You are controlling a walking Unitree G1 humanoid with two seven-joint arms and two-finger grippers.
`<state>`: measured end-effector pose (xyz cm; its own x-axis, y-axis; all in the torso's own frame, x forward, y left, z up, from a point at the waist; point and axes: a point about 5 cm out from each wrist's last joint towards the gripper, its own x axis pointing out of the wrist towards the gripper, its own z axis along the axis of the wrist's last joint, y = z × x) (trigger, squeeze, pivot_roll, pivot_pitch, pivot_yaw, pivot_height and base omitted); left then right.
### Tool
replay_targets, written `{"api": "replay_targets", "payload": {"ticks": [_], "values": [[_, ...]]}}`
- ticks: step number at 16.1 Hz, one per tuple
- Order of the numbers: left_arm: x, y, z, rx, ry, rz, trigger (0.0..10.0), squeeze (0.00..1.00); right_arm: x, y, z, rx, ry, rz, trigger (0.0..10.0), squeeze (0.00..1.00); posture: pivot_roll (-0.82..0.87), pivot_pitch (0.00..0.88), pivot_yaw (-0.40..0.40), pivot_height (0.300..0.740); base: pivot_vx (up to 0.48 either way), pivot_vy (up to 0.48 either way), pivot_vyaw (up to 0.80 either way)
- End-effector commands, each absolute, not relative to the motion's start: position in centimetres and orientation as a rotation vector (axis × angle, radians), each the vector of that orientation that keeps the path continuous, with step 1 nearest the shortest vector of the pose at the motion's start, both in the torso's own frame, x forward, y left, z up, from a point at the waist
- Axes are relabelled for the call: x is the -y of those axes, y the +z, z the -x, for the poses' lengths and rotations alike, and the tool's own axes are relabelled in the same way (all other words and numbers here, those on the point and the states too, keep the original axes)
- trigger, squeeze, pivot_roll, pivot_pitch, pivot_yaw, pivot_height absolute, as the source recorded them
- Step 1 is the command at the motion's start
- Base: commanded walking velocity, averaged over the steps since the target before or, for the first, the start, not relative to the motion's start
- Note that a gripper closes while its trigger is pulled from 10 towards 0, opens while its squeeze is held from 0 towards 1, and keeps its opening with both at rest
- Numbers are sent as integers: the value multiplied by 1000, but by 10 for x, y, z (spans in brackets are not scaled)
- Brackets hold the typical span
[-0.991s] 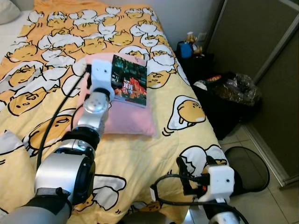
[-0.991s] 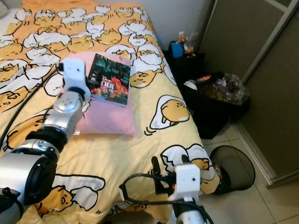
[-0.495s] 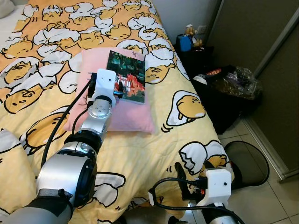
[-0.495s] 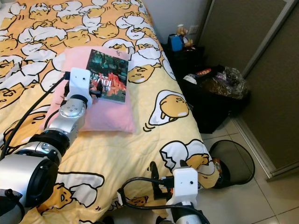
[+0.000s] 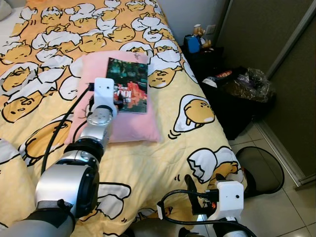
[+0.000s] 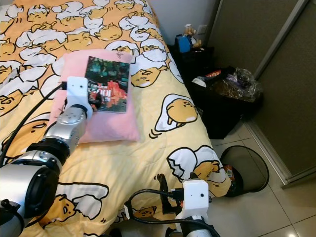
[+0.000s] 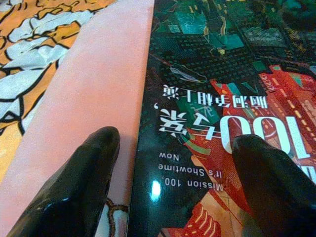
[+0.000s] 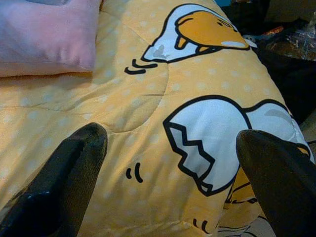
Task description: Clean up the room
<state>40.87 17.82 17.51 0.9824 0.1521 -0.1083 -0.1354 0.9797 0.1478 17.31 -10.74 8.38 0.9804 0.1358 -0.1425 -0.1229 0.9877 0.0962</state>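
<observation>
A book (image 5: 128, 85) with a dark green and red cover lies flat on a pink pillow (image 5: 131, 126) on the bed. My left gripper (image 5: 117, 98) is at the book's near left corner and is open. In the left wrist view one of its fingers (image 7: 74, 187) rests on the pillow beside the book's edge, and the other is over the cover (image 7: 207, 74). My right gripper (image 5: 203, 185) hangs open low at the bed's near corner, above the yellow duvet (image 8: 163, 74), with nothing between its fingers.
The egg-patterned duvet (image 5: 197, 84) covers the bed. To the right stand a black bin with a crinkled bag (image 5: 247, 94), a dark bedside stand with a blue item (image 5: 193, 43), and a round mesh wastebasket (image 5: 264, 168) on the tiled floor. A wardrobe door (image 5: 276, 29) borders the right side.
The camera has shifted a little. My left gripper has come down at the book's left edge, with little sideways movement. The right gripper hangs as before.
</observation>
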Motion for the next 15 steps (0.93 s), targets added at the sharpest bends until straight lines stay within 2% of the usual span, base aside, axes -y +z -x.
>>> {"api": "replay_targets", "payload": {"ticks": [1, 9, 12, 15], "values": [[-191, 141, -397, -270, 170, -133, 0, 0, 108, 83, -170, -164, 121, -89, 10000, 0, -203, 260, 17, 740, 0, 0, 0], [-192, 126, -390, -343, 73, -248, 0, 0, 111, 84, -171, -153, 97, -97, 10000, 0, -209, 246, 28, 740, 0, 0, 0], [-194, 129, -391, -304, 89, -161, 0, 0, 113, 83, -176, -147, 98, -92, 10000, 0, -204, 232, 27, 740, 0, 0, 0], [-196, 131, -392, -295, 77, -172, 0, 0, 114, 82, -177, -150, 99, -91, 10000, 0, -202, 222, 26, 740, 0, 0, 0]]}}
